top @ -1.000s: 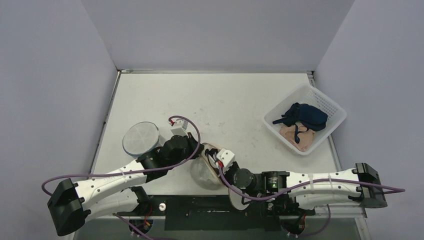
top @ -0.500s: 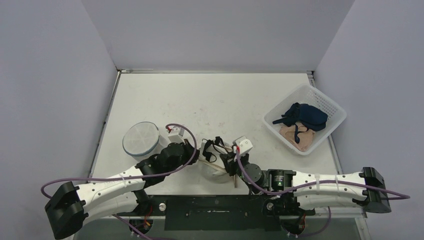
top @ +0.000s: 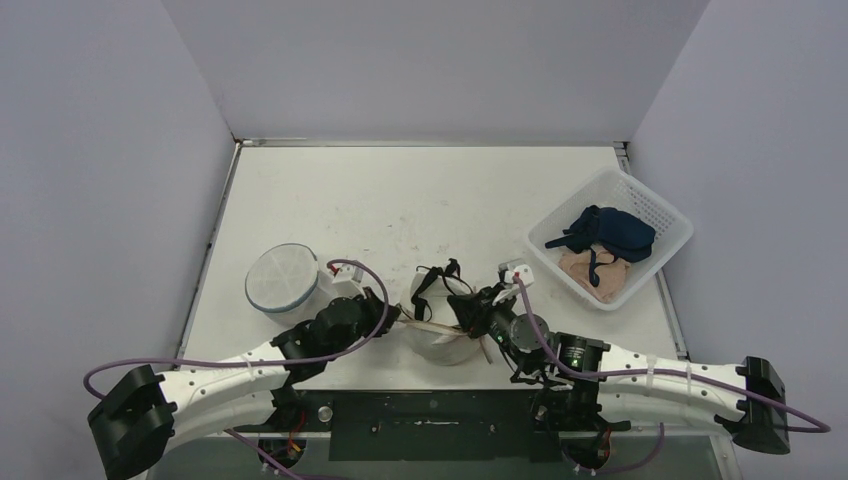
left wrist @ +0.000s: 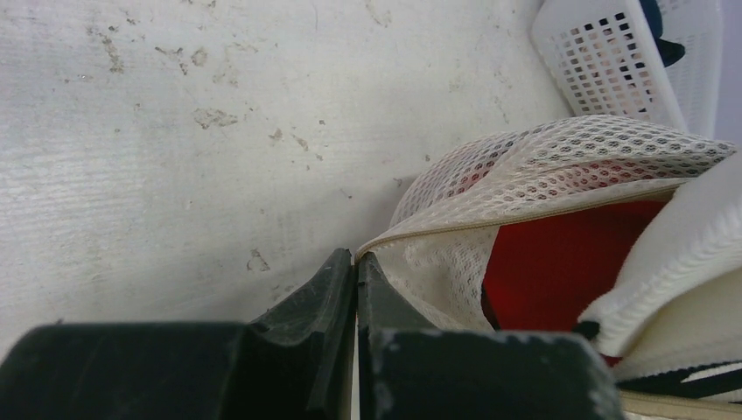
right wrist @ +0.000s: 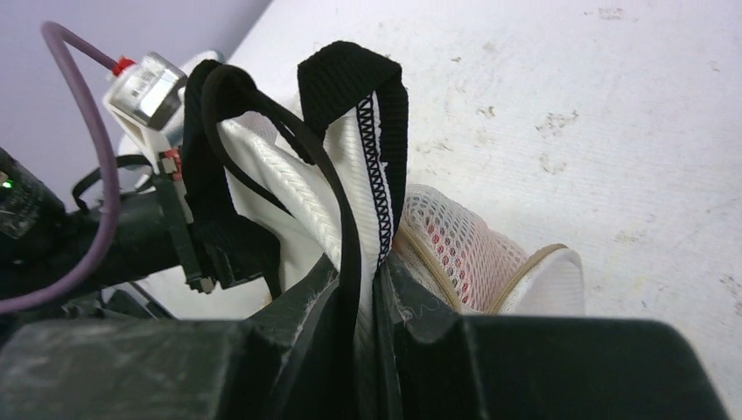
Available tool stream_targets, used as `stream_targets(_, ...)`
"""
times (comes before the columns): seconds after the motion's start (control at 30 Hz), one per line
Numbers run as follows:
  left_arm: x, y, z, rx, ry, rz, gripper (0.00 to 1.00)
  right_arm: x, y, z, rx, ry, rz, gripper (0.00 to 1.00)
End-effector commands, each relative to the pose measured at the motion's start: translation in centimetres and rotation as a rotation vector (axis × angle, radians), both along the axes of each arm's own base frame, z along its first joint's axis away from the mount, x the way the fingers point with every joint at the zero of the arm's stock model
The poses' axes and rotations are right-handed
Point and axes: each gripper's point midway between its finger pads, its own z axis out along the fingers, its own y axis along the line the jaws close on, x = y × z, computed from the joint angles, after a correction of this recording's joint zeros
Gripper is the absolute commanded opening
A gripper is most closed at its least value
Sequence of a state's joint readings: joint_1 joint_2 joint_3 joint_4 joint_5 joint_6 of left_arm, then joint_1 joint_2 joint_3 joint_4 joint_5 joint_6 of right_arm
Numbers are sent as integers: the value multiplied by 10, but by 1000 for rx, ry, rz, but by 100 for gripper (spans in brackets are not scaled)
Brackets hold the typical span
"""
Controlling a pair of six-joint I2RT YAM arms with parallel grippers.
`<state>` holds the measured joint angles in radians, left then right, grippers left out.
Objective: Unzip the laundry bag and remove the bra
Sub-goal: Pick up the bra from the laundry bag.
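top external view: near the table's [top: 400, 200] front edge, two robot arms work a mesh laundry bag [top: 447, 347], its zipper already open. the left gripper [left wrist: 356, 262] is pinched tight on the bag's zipper edge. the right gripper [right wrist: 367, 282] is clamped on the bra [right wrist: 293, 197], white with black straps, partly out of the opening. the likely trouble: a strap catches on the zipper and drags the bag along, or thin mesh slips from the left pinch. a basket [top: 612, 178] sits well apart.
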<state>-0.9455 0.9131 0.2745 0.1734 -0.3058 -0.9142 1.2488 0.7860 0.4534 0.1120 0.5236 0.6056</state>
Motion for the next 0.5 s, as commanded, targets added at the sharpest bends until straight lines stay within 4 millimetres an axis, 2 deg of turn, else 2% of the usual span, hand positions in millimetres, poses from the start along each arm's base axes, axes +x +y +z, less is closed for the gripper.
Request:
stream_targets(0.0,6,-7,23,-77,-60,-1,0,3,5,53,249,-44,-8,5)
stream_targets(0.13,3,-15,30,-100,-61,-38,0,3,10,65,320,-55,28,5)
stream_targets(0.37,4,-21,31,-88,-51,-56,0,3,23,87,435,-65,116,5)
stream_targets(0.47,5,-23,26,-62,-41,-62,0,5,22,96,486,-76,125,5)
